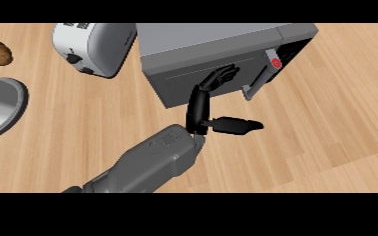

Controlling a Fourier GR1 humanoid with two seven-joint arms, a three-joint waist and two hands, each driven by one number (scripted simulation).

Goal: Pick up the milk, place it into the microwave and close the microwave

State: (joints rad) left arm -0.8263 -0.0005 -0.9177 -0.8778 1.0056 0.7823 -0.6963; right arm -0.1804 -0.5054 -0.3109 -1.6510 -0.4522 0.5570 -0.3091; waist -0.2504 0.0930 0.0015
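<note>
Milk is not visible; judging by the door pressed shut, it probably sits inside the microwave, at 12 o'clock on the tabletop. One hand shows, which side cannot be told; its fingers lie bent and close together, holding nothing, against the door, thumb pointing to 3 o'clock. To finish the closing step well, the push should stay square to the door until the latch seats. Count: one microwave, one toaster at 10 o'clock, one metal bowl at 9 o'clock, one brown object at the left edge.
</note>
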